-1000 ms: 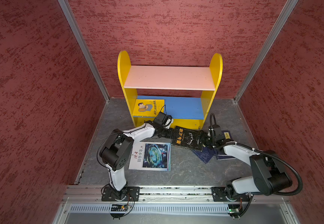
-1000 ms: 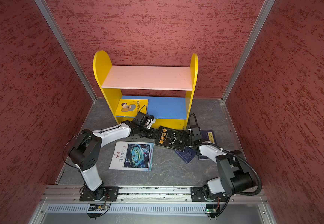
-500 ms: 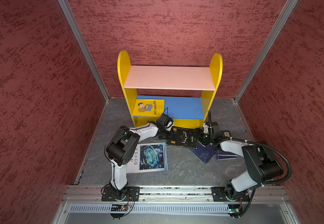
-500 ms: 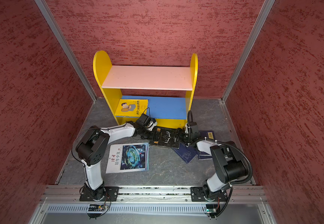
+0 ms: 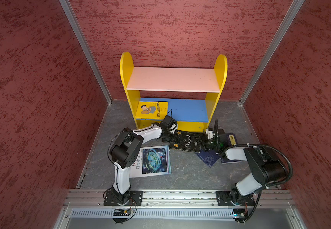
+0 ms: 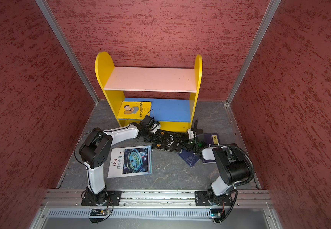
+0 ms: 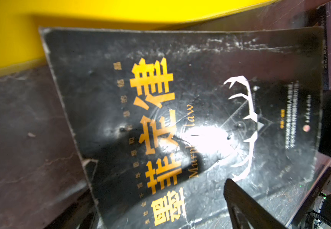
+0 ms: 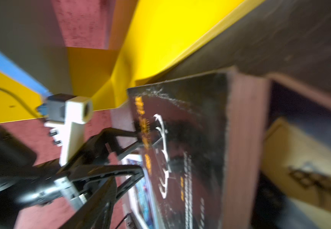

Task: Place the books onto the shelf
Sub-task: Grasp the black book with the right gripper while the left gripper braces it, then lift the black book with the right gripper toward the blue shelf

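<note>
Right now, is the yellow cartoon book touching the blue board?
Touching: both top views show the yellow book lying flat on the blue board.

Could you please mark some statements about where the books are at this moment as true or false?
1. The yellow book lies on the blue lower board of the shelf. True.
2. The pink upper board holds two books. False: nothing lies on it.
3. The black book is in front of the shelf, between the left end effector and the right end effector. True.
4. The white magazine stands upright against the shelf. False: it lies flat on the floor beside the left arm.
5. The navy books are on the blue lower board. False: both lie on the floor by the right arm.
</note>
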Controlling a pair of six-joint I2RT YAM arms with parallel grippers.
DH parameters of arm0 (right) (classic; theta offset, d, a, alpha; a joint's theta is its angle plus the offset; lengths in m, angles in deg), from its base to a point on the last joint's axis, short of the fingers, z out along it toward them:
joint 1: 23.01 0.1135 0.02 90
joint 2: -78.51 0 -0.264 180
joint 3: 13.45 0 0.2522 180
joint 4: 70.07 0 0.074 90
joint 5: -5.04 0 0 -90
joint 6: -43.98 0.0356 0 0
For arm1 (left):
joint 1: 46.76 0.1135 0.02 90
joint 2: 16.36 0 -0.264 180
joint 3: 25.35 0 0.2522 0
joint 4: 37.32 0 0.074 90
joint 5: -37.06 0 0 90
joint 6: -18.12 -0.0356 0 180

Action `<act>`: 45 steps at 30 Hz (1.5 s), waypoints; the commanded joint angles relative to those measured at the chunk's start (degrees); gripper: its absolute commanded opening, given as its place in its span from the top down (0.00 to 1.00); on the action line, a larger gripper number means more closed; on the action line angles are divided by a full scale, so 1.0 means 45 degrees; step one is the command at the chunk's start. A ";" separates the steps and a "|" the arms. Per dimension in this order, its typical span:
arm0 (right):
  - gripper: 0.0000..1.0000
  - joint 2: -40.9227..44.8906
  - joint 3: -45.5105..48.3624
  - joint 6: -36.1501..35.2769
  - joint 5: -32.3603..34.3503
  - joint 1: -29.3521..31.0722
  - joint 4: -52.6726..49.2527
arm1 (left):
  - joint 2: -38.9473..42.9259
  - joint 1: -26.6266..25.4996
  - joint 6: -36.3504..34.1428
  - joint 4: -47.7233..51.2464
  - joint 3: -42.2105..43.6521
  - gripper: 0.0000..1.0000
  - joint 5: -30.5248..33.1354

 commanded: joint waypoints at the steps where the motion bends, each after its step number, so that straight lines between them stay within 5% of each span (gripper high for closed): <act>1: 0.25 -0.0071 0.0436 0.2275 -0.1454 -0.0180 0.4427 | -0.0364 -0.0064 -0.0386 -0.0602 -0.0548 0.06 -0.0804; 6: 0.37 0.0189 0.0544 0.2106 -0.1179 -0.0289 0.3561 | -0.0216 0.0021 -0.0294 -0.0605 -0.0810 0.06 -0.0965; 14: 0.74 0.1640 -0.1475 -0.1444 0.0184 -0.0305 -0.4115 | 0.0398 0.0126 0.0073 -0.0753 -0.0933 0.06 -0.0918; 22: 0.92 0.2634 -0.2009 -0.1350 0.0530 -0.0305 -0.4910 | 0.2073 0.0629 0.0519 -0.0950 -0.0441 0.05 -0.0810; 45: 0.95 0.4983 -0.3698 0.0457 -0.0443 -0.0303 -0.4249 | 0.7300 0.3832 0.4613 -0.3634 0.3308 0.02 -0.2263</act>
